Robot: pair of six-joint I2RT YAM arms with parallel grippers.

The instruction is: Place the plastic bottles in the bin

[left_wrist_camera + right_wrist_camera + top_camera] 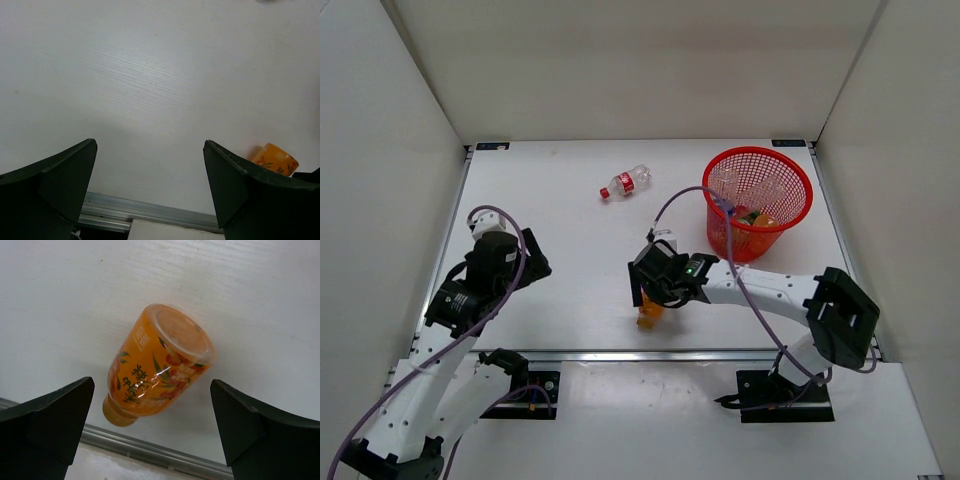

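An orange bottle (650, 313) (157, 365) lies on the white table by its near edge, base up toward the wrist camera, cap toward the rail. My right gripper (649, 299) (151, 384) hovers just above it, open, its fingers apart from the bottle on either side. The same bottle's base (275, 159) peeks out behind the left gripper's right finger. A clear bottle with a red label and cap (626, 183) lies at the back centre. The red mesh bin (798, 215) stands at the back right with bottles (753, 215) inside. My left gripper (527, 264) (150, 144) stays open over bare table on the left.
An aluminium rail (150, 450) (150, 214) runs along the table's near edge, right below the orange bottle. White walls (400, 150) close in the table on the left, back and right. The right arm's cable (680, 197) loops up next to the bin.
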